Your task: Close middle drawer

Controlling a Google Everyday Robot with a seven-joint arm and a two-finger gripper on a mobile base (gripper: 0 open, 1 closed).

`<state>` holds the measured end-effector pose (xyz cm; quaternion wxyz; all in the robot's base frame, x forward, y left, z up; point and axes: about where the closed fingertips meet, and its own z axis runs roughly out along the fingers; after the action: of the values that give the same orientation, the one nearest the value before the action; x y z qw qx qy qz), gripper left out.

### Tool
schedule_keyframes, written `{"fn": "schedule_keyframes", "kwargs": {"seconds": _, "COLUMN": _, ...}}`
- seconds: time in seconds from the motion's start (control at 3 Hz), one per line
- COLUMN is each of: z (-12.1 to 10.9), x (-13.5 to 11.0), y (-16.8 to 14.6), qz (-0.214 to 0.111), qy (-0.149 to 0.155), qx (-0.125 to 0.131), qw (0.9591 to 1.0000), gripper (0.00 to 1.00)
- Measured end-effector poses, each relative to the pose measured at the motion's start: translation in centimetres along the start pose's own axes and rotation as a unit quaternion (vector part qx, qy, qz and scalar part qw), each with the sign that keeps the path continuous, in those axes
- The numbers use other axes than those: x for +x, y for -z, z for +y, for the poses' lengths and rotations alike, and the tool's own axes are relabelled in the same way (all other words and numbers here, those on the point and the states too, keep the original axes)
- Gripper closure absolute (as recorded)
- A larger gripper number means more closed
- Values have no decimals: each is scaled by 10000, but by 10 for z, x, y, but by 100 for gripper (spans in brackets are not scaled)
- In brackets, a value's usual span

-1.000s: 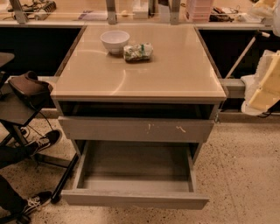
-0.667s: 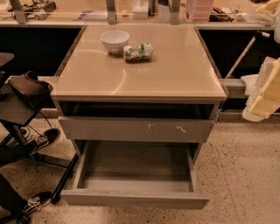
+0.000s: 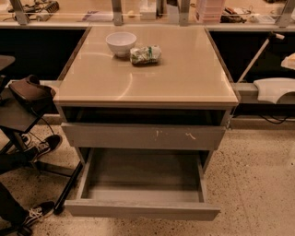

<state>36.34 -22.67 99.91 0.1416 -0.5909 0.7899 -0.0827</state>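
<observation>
The middle drawer [image 3: 142, 210] is pulled far out of the cabinet [image 3: 147, 76]. It is wide and shallow, with a plain flat grey front and a bare grey inside. Above it, the grey drawer front with two white scuff marks [image 3: 143, 136] stands slightly out, leaving a dark gap under the beige top. The lowest drawer front is hidden below the open drawer. My gripper [image 3: 274, 88] is out of view beyond the right edge, well right of and above the drawer and apart from it.
A white bowl [image 3: 121, 43] and a green snack bag [image 3: 145, 54] sit at the back of the cabinet top. A black chair [image 3: 20, 103] and a person's shoes [image 3: 42, 146] are at the left. A cluttered counter [image 3: 147, 13] runs behind. Speckled floor lies to the right.
The white arm at the right edge has moved almost out of view, uncovering a still white object. The drawers, bowl and bag have not moved.
</observation>
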Motion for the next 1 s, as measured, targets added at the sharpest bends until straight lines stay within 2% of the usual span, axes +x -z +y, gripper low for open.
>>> {"fn": "schedule_keyframes", "kwargs": {"seconds": 0.33, "z": 0, "x": 0, "y": 0, "qz": 0, "qy": 0, "qx": 0, "qw": 10000, "gripper": 0}}
{"fn": "schedule_keyframes", "kwargs": {"seconds": 0.67, "z": 19, "x": 1, "y": -14, "qz": -145, "qy": -111, "qx": 31, "qw": 9998, "gripper": 0}}
{"fn": "schedule_keyframes", "kwargs": {"seconds": 1.0, "z": 67, "x": 8, "y": -13, "qz": -593, "qy": -445, "qx": 414, "qw": 9964, "gripper": 0}}
